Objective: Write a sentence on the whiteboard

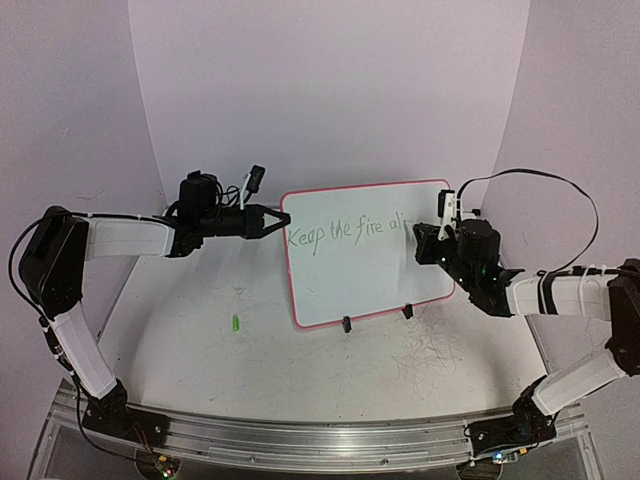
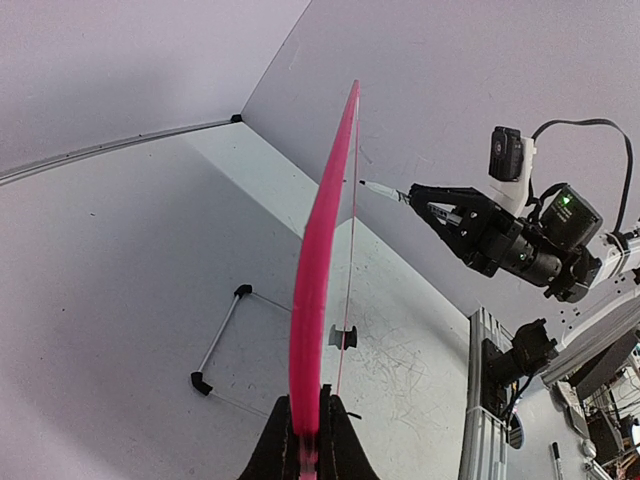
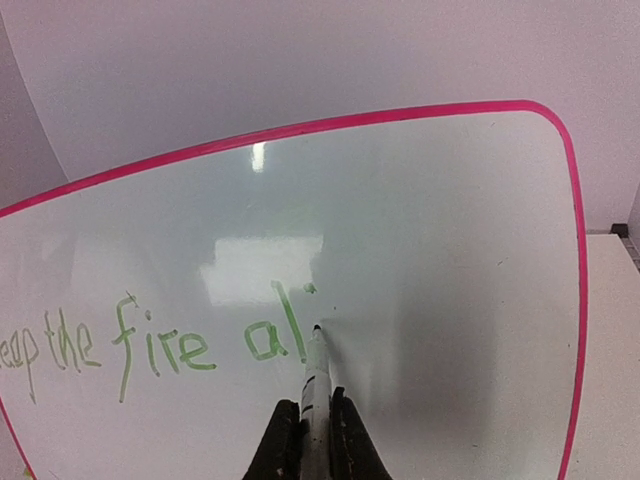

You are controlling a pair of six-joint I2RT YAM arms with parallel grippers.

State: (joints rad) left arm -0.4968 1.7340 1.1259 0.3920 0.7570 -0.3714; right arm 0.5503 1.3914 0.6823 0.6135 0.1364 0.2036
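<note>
The whiteboard [image 1: 370,285] stands upright on the table, pink-rimmed, its face toward the arms. My left gripper [image 1: 281,222] is shut on its left edge; in the left wrist view the jaws [image 2: 310,430] pinch the pink rim [image 2: 318,240] seen edge-on. The sentence [image 1: 345,231] in green reads "Keep the fire al" with a dot after it [image 3: 160,345]. My right gripper [image 3: 315,430] is shut on a white marker [image 3: 316,375]. The marker's tip sits at the board's surface just right of the "l", under the dot.
Two black clip feet [image 1: 347,323] [image 1: 407,311] hold the board's lower edge. A small green cap [image 1: 235,323] lies on the table left of the board. A wire stand [image 2: 222,335] is behind the board. An aluminium rail [image 1: 300,440] runs along the near edge.
</note>
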